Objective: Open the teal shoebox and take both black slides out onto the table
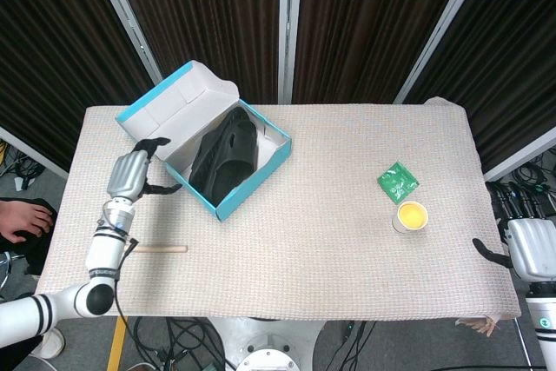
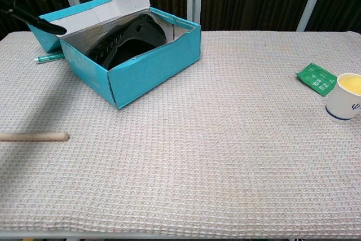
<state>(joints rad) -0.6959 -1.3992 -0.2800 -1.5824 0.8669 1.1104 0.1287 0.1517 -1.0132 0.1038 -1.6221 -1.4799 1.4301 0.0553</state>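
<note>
With the lid folded back behind it, the shoebox (image 1: 228, 167) sits open at the far left of the table (image 1: 330, 241), skewed so one corner points toward the middle. Both slides (image 1: 221, 155) are inside it, stacked or leaning on each other so they read as one dark mass; I cannot tell where one ends and the other begins. So the opening looks done, and the lifting-out has not started. The left hand (image 1: 130, 173) hovers just beside the box's left wall, fingers spread and holding nothing, with a thumb or finger reaching toward the rim; whether it touches the cardboard I cannot tell. In the chest view several dark fingers and part of the hand show near the lid. The right hand (image 1: 519, 248) hangs off the table's right edge, well apart from everything; it seems empty, but how its fingers lie is not clear. Next, I judge, the left hand must go over the wall and down into the box, close around the upper slide and lift it clear without dragging the light box along. A wooden stick (image 1: 159, 248), a green packet (image 1: 397, 182) and a cup (image 1: 411, 215) lie out of the way.
</note>
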